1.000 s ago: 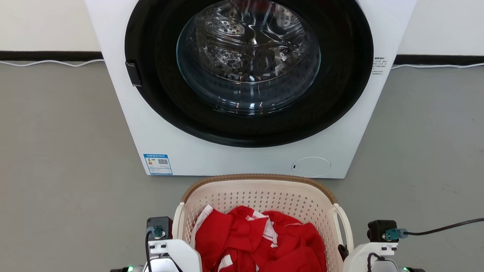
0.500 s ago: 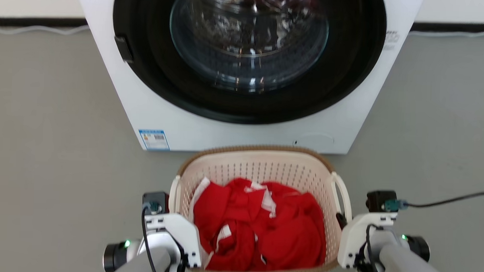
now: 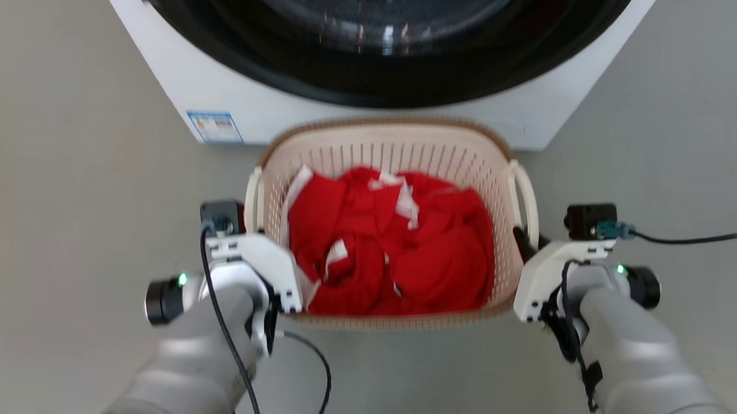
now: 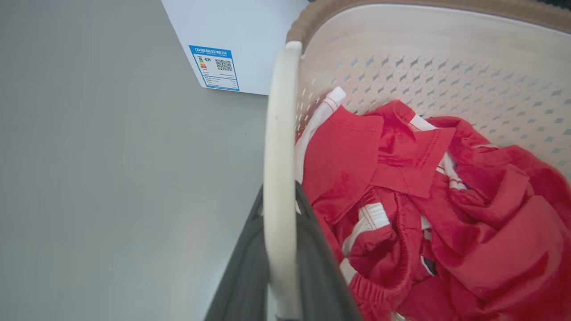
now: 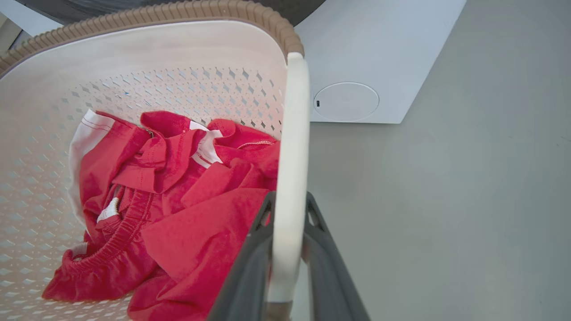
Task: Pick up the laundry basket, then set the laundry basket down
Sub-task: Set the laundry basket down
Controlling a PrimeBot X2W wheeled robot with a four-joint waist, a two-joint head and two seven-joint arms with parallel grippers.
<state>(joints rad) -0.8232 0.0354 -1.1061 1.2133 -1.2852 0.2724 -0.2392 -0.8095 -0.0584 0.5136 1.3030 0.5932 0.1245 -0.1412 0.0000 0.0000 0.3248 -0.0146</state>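
Bare grey floor (image 3: 70, 160) is seen at far left. The left end effector (image 4: 279, 209) is clamped on the left handle (image 4: 279, 133), one dark finger pressed to each side of the white loop with no gap seen. Only the handle is held. The basket (image 3: 401, 141) is placed centrally, just in front of the washer (image 3: 238, 86), its far rim close to the washer's front. Whether the basket is resting on the floor or raised off it cannot be told. Red clothes (image 3: 398, 245) with white trim are heaped inside, below the rim.

The right handle (image 5: 292, 133) is gripped the same way by the right end effector (image 5: 287, 209): narrow closure, fingers on both faces of the loop, nothing else held.

Key relation: the basket is held between the two end effectors, lying inward of each, to the right of the left one and to the left of the right one. Its long axis is judged to run left to right across the robot, with a handle at each end. Neither arm is nearer; both are judged equally placed. For the set-down, both arms are likely to need lowering together so the basket is kept level and the clothes are not tipped out. Little room is left towards the washer.
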